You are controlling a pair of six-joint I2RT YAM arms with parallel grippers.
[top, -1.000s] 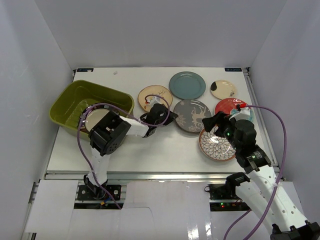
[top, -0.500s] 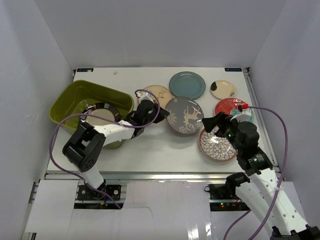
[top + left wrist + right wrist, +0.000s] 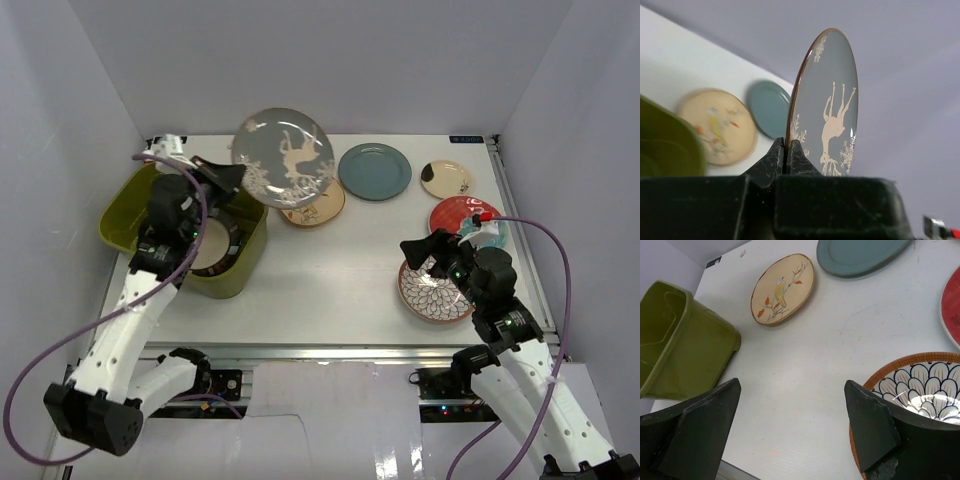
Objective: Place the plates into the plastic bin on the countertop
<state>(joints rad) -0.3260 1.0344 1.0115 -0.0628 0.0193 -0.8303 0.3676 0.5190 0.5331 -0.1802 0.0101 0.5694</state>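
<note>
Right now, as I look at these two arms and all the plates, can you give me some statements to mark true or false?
1. The left claw is shut on the grey round ceramic plate with the deer figure, held up off the white table. True.
2. The olive-green rectangular plastic bin has nothing in it. False: a black-rimmed tan round plate lies inside.
3. The right claw grips the red plate. False: it is open and holds nothing, by the brown-rimmed petal-pattern plate.
4. The cream round plate with the bird lies on the table, outside the bin. True.
</note>
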